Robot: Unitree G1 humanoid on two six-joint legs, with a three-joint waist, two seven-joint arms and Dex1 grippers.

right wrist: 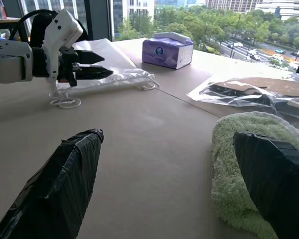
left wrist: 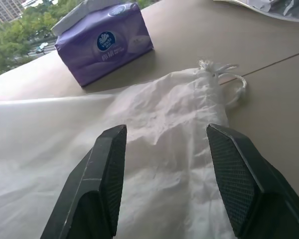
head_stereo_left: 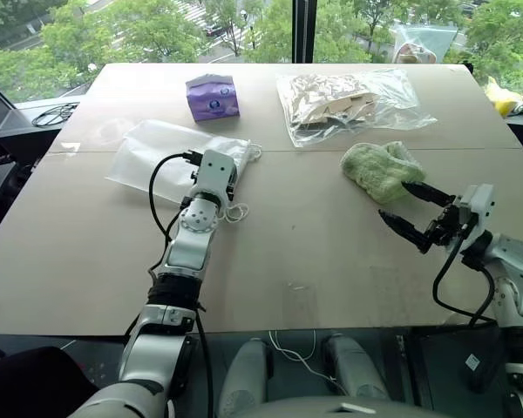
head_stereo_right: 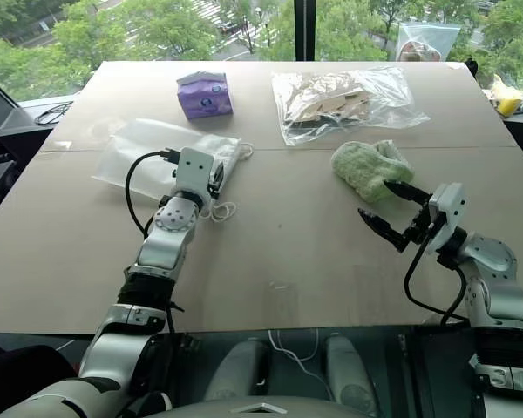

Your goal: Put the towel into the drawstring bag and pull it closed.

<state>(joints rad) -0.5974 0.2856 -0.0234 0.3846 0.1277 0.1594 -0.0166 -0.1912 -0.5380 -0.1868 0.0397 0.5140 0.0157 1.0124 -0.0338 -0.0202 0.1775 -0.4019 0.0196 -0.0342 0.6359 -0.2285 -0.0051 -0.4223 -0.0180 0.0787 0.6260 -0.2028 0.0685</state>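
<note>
Towel: pale green, fluffy, lumpy, right of drawstring bag, which looks translucent white. Both grippers released, empty. Tan table; trees beyond window

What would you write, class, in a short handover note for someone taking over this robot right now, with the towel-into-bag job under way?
Left gripper: open, held above the drawstring bag, gripping nothing.
Right gripper: wide open beside the towel, one finger at its edge, not gripping it.
The bag lies flat on the table, cords loose at its mouth. The towel lies apart from it, near the clear bag of tan pieces; a purple tissue pack stands behind the drawstring bag.
Done: nothing yet.
Left: grasp the towel, open the bag, put the towel in, pull the cords.
</note>
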